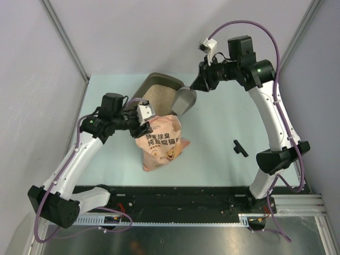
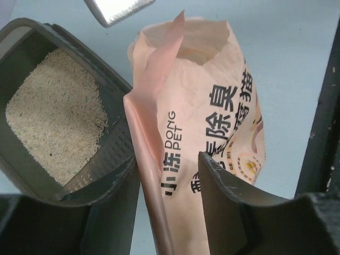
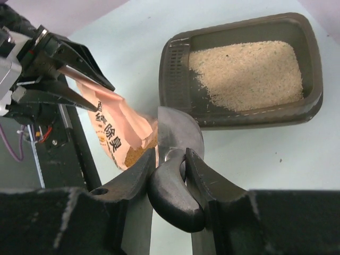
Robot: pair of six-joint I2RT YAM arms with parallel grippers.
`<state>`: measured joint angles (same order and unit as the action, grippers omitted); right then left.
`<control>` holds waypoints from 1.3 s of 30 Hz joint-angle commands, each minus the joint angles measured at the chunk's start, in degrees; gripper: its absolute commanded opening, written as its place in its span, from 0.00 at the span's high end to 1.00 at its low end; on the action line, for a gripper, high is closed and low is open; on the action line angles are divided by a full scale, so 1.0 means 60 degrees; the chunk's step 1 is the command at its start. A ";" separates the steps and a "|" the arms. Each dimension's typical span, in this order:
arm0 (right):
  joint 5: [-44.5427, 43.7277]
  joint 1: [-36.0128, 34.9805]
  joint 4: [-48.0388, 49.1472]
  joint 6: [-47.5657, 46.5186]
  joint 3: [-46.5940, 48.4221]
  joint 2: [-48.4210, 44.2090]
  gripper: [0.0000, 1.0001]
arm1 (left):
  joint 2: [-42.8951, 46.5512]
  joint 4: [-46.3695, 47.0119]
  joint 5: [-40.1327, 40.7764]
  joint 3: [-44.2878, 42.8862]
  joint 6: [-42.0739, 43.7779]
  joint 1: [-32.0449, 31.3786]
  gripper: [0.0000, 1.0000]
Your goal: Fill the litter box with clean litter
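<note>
The dark grey-brown litter box (image 1: 159, 87) lies at the back of the table with a layer of pale beige clean litter (image 3: 247, 71) inside; both also show in the left wrist view (image 2: 56, 117). The salmon-pink bag (image 1: 162, 141) stands open just in front of it, with more litter in its mouth (image 3: 135, 154). My left gripper (image 2: 167, 159) is closing on the bag's folded side edge (image 2: 149, 138). My right gripper (image 3: 169, 154) is shut on the handle (image 3: 172, 191) of the grey metal scoop (image 1: 185, 101). The scoop blade (image 3: 178, 130) hangs between the bag mouth and the box's near rim.
A small black part (image 1: 240, 147) lies on the pale table to the right of the bag. A black rail (image 1: 175, 199) runs along the front edge. Grey walls close in the left, back and right sides.
</note>
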<state>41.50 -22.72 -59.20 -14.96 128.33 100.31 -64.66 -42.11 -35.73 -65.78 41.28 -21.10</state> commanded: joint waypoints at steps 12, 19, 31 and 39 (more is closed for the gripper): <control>-0.0806 -0.1105 -0.1530 -0.1066 0.1463 0.0127 1.00 | 0.1547 0.0016 -0.0317 0.0253 -0.0522 -0.0130 1.00; -0.1217 -0.1574 -0.2188 -0.1593 0.1507 0.0463 1.00 | 0.3042 0.0542 0.0065 0.1294 -0.0800 -0.0130 1.00; -0.1496 -0.2599 -0.3507 -0.4387 0.2078 0.0962 1.00 | 0.3702 0.0997 -0.0037 0.1779 -0.1137 -0.0130 1.00; -0.2782 -0.2776 -0.2093 -0.2082 0.1040 0.1124 1.00 | 0.3717 0.1436 -0.0023 0.1852 -0.1679 -0.0130 1.00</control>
<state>31.68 -39.46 -76.29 -37.34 137.47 107.20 -44.18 -37.60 -34.85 -54.24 34.39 -21.85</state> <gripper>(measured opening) 0.314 0.024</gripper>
